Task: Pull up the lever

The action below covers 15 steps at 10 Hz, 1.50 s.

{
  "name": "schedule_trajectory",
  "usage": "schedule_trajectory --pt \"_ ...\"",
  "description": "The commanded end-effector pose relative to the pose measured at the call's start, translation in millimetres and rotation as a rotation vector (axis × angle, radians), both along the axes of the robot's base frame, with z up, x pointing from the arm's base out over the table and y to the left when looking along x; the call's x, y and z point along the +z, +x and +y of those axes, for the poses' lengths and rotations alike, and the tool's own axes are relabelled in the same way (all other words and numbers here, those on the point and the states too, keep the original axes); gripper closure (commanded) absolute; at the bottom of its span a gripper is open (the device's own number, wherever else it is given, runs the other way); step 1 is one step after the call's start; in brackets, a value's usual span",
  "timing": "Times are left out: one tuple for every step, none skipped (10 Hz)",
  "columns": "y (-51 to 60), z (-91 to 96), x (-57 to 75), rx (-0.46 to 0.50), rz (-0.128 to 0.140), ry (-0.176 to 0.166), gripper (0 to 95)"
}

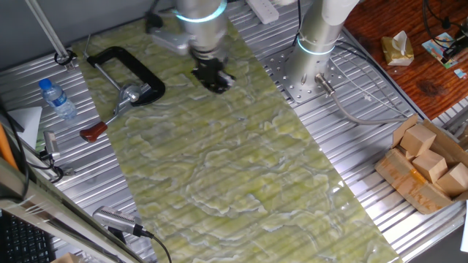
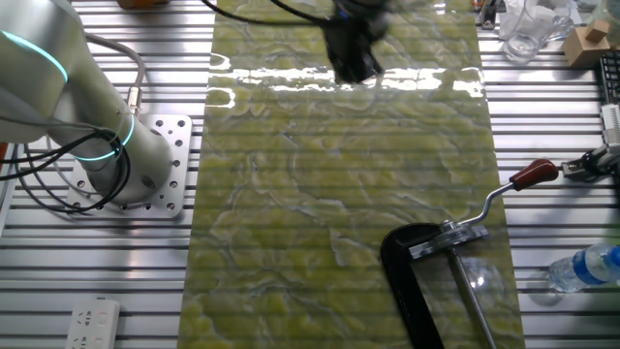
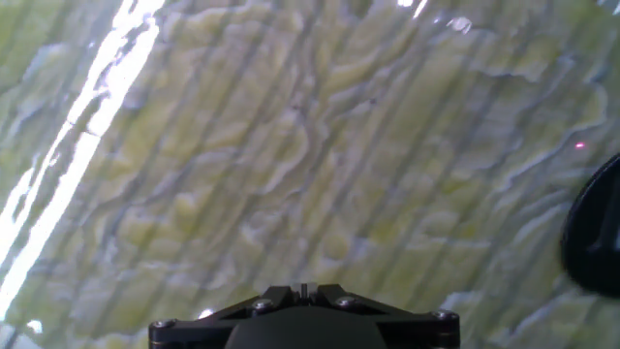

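Lever (image 1: 110, 121) lying flat at mat (image 1: 241, 168) edge, red knob off the mat on the ribbed table (image 1: 351, 131), joined to black clamp (image 1: 131, 66). Gripper (image 1: 213, 77) blurred above the mat, apart from the lever; jaw closed. Wide free mat between. Cardboard box (image 1: 409, 183) holding wooden blocks (image 1: 428, 157). Water bottle (image 1: 57, 99) beside clamp.

Lever (image 1: 110, 120) (image 2: 509, 190): thin silver arm, dark-red knob, lying low from black clamp

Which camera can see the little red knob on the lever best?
The other fixed view: the knob is close, sharp and unblocked. One fixed view shows it smaller, farther off. The hand view shows no knob, only green mat and part of the black clamp.
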<state>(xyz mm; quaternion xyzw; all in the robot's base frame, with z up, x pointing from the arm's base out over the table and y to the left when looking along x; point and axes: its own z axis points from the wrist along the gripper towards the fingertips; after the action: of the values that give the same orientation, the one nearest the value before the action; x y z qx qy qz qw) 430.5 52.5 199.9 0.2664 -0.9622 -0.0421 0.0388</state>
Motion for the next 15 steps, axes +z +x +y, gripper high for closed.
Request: schedule_trajectory --pt "26.3 -12.2 -8.7 0.007 -0.005 0.008 95.0" --pt "36.0 -13.2 -12.3 0.006 -0.005 0.008 95.0" --pt "43.2 -11.7 -15.8 0.005 -0.004 0.007 95.0" --pt "49.8 -9.7 -19.5 0.011 -0.005 0.013 95.0" --pt "57.2 -3.1 -20.8 0.007 -0.011 0.021 95.0" --pt "59.1 -0.8 -21.1 0.007 -0.017 0.017 95.0" --pt "59.5 -0.4 -21.3 0.004 -0.019 0.015 95.0" --pt "59.9 0.1 -21.7 -0.002 -0.018 0.013 95.0" --pt "60.0 0.3 -21.8 -0.006 -0.018 0.011 95.0" --pt "60.2 0.6 -21.3 -0.003 -0.019 0.001 95.0" --pt "61.4 3.2 -20.9 -0.002 -0.019 -0.008 95.0" --pt "65.9 12.7 -20.3 -0.006 -0.033 -0.048 95.0" --pt "65.9 12.7 -20.3 -0.029 -0.033 -0.052 95.0" --pt "65.9 12.7 -20.3 -0.050 -0.036 -0.055 95.0" --pt "65.9 12.7 -20.3 -0.082 -0.039 -0.065 95.0"
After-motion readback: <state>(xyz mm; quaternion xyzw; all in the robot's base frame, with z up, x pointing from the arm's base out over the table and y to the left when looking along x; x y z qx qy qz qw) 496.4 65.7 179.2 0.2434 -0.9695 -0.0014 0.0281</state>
